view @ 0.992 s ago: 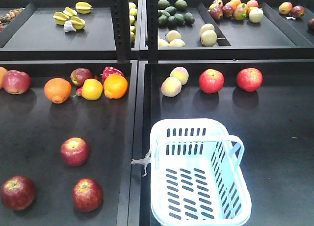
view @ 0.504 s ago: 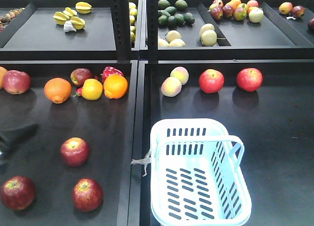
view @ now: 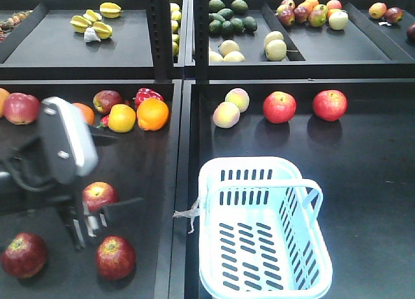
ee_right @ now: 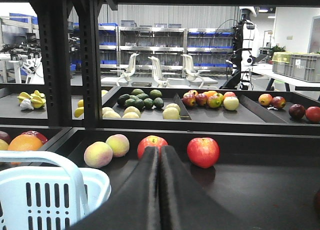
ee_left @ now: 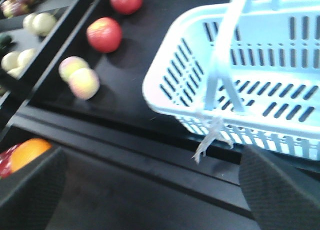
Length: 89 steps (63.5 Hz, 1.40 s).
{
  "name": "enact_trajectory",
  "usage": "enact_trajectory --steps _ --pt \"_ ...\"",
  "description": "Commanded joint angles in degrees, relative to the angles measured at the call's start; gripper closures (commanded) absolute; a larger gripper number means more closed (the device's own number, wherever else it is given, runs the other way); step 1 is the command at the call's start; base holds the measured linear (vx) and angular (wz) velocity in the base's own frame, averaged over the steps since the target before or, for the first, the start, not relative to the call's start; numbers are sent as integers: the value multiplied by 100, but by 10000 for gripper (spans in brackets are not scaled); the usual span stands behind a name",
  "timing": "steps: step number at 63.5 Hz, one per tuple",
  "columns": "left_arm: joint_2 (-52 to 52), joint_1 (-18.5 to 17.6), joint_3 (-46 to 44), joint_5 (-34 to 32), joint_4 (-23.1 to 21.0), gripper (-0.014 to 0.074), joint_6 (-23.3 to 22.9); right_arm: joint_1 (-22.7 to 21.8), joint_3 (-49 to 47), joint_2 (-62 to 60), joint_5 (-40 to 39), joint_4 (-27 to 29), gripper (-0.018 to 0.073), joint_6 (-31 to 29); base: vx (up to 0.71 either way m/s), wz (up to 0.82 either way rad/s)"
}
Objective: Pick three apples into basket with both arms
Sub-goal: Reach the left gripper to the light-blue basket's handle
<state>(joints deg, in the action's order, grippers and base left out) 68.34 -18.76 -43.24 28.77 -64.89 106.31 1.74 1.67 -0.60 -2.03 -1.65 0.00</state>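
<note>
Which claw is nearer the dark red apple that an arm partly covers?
Left. The open left claw hangs right by that apple in the left tray. The shut right claw is over the right tray, with the basket between.

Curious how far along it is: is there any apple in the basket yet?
No, the basket is empty; only its slotted bottom shows.

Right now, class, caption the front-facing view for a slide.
Left claw hovers by a red apple; basket sits empty.

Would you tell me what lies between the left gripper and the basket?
Black divider rail and a frayed white tag hanging off the basket, shown in the left wrist view.
</note>
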Motion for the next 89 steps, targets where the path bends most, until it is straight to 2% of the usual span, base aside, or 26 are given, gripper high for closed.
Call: enact_trajectory --steps 1,11,24,35,49,89 --pt "163 -299 -195 -259 -609 -64 588 -15 70 -2 -432 -50 568 0 0 0" --pt "641 -681 -195 -479 -1225 -62 1340 -15 70 -2 -432 -50 568 0 0 0" --pt "1265 -935 -625 -559 -1261 -59 1340 -15 70 -2 -432 -50 568 0 0 0" --pt "1691 -941 -1106 -174 -1267 -52 1340 -15 70 -2 -432 -50 568 0 0 0" --pt "2081 -1241 -1412 -141 -1267 -48 1340 -15 70 -2 -432 -50 568 0 0 0" --pt "3077 -2079 -2350 -926 -1262 -14 1336 -15 70 -2 -432 -50 568 0 0 0"
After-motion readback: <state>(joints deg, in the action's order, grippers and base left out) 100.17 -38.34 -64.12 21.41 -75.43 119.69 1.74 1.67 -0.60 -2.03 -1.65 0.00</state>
